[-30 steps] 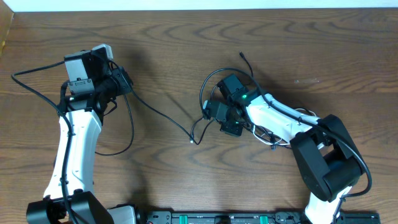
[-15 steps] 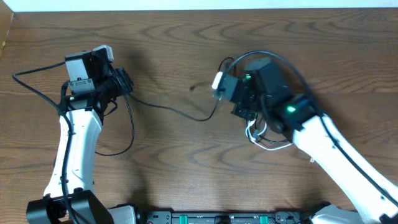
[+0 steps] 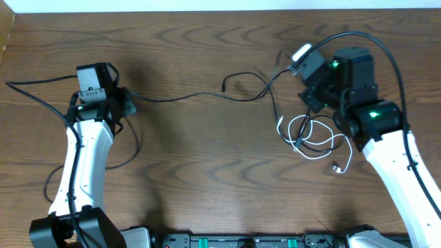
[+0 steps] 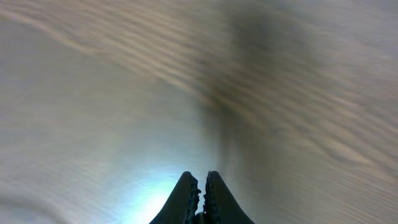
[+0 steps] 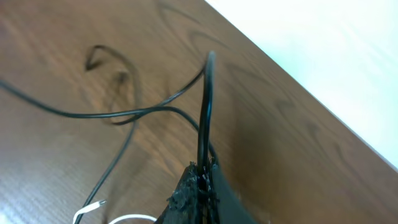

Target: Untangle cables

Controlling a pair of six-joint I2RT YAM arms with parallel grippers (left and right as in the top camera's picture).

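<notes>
One black cable [image 3: 186, 96] ran drawn out between left pincer [image 4: 200, 183] and right pincer [image 5: 204, 177], both clenched on it; the white cable [image 3: 324, 147] lay knotted with black strands [image 3: 275, 110], unsorted.

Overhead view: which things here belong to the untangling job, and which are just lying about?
Job: black cables; white cable; right gripper, clamped on a black one.
Just there: wooden table; the arms' own thick wires.

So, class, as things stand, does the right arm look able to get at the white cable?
Likely yes for reach, but not yet: the white cable lies uncovered on the table close by the right gripper, yet that gripper is shut on a black cable and would have to release it first.
</notes>
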